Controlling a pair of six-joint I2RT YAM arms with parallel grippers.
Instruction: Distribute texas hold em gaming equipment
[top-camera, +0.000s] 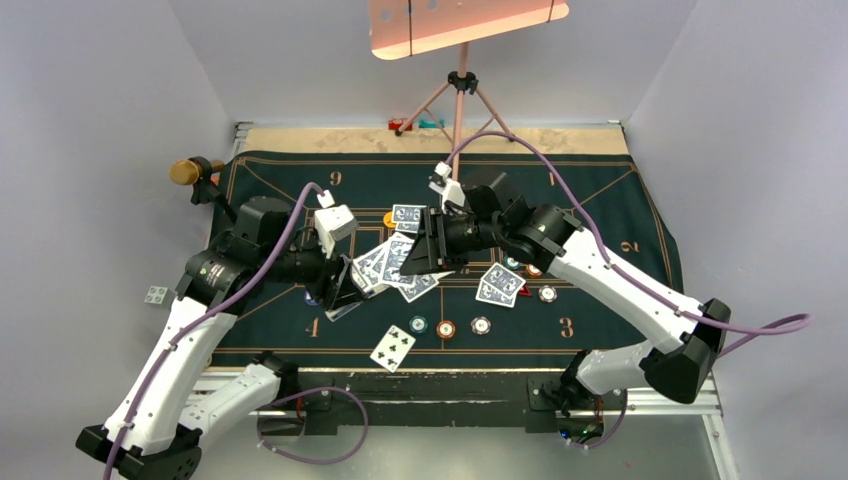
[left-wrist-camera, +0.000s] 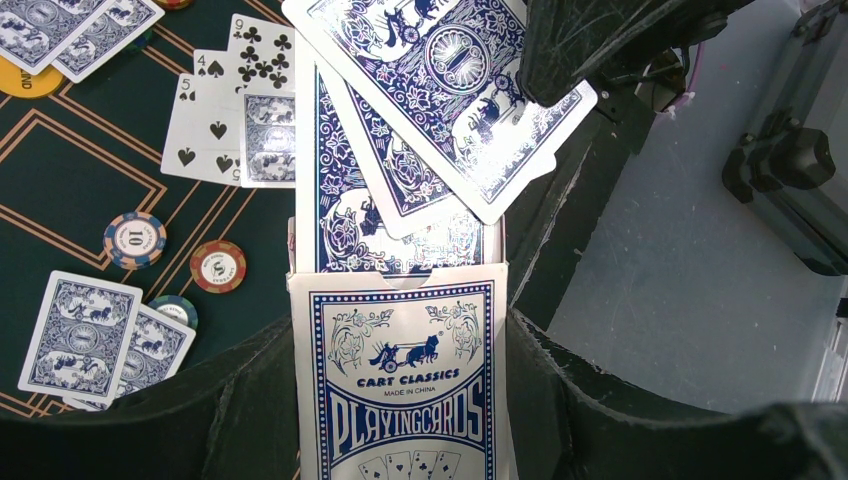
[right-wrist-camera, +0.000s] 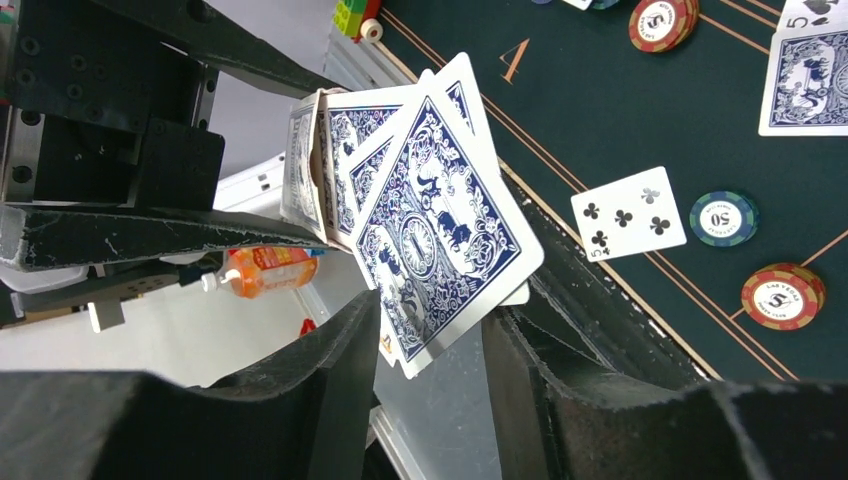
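Two face-down cards (left-wrist-camera: 80, 335) lie overlapped on the mat (left-wrist-camera: 60, 170), well left of the box (left-wrist-camera: 400, 400). Two chips (left-wrist-camera: 134, 240) sit side by side between that pair and the box, and a third, teal one is half hidden by the pair. Up and left of the box's mouth, three face-up cards (left-wrist-camera: 215, 125) are spread in a short row.

The left gripper (left-wrist-camera: 398, 330) is clamped on the box from both long sides and holds it clear of the mat, with the printed face toward its own camera. A fan (left-wrist-camera: 400, 190) of blue-backed cards spills out of the box's open end. The top card (left-wrist-camera: 440, 90) has slid furthest out and is skewed to the right.

The right gripper (right-wrist-camera: 432, 350) faces the box's mouth with its jaws partly apart and the free end of the top card between them. One finger overlaps that card's far corner in the left wrist view, but I cannot tell whether a pad is actually pressing on it. Nothing looks firmly gripped on that side.

Judging by this, the step in hand is dealing: drawing one card out of the box for the shared cards in the middle. The next move calls for closing on the top card alone, since two more lie loose right under it. It should then be pulled straight away from the box's mouth while the left grip stays firm, and laid on the mat away from the box.
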